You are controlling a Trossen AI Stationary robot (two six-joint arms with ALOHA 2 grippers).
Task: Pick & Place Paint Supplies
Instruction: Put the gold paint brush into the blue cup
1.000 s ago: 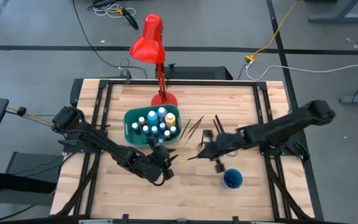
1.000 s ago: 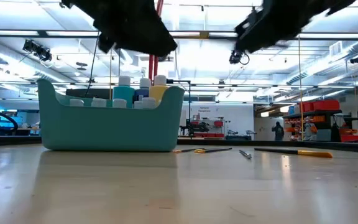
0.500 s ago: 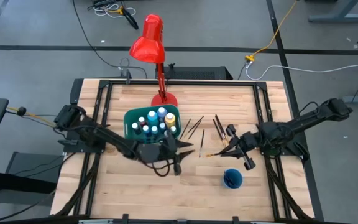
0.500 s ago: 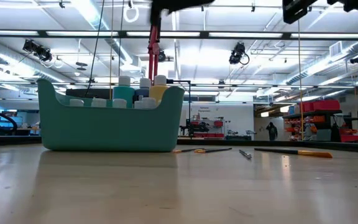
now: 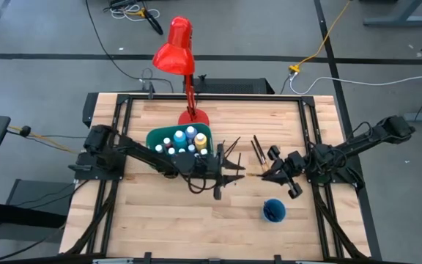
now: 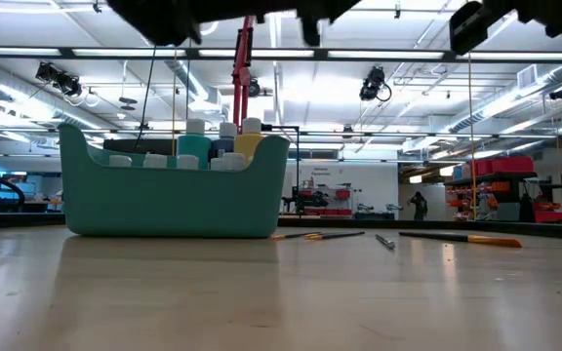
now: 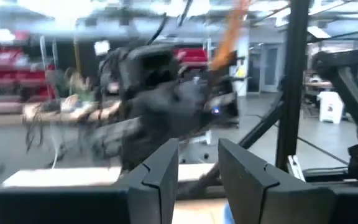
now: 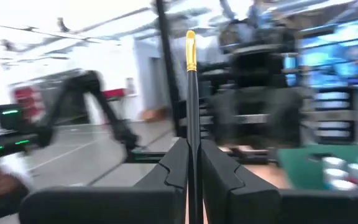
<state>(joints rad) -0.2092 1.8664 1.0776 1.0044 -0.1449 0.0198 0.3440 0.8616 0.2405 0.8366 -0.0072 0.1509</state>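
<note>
Table (image 5: 160,220): a wooden top inside a black frame, a red lamp (image 5: 179,45) at its far edge, both arms raised off the boards.
Bin (image 5: 156,139): teal, near the lamp base, packed with white-capped bottles (image 5: 190,134); it sits where it sat a second ago.
Left arm: a second ago it hung low over the near boards; now it has swung across past the bin's right end toward the table's middle.
Left gripper (image 5: 229,174): fingers (image 7: 166,168) stand parted with clear space between them and nothing held, pointed toward the right arm.
Right arm: it has drawn back toward the right side of the table and now holds level.
Right gripper (image 5: 264,175): clamped tight on a brush (image 8: 191,106), whose yellow-banded tip juts out toward the left gripper.
Gap: the two grippers face each other just beside one another over the table's middle, not touching.
Loose brushes (image 5: 257,149): several lie flat on the boards between the bin and the right arm, plus a yellow-tipped one (image 6: 476,238) seen in the low view.
Cup (image 5: 273,210): blue, near the front edge, apart from both arms.
Meaning: the arms' converging looks like a brush handover taking shape; bottles appear done, brushes remain.
</note>
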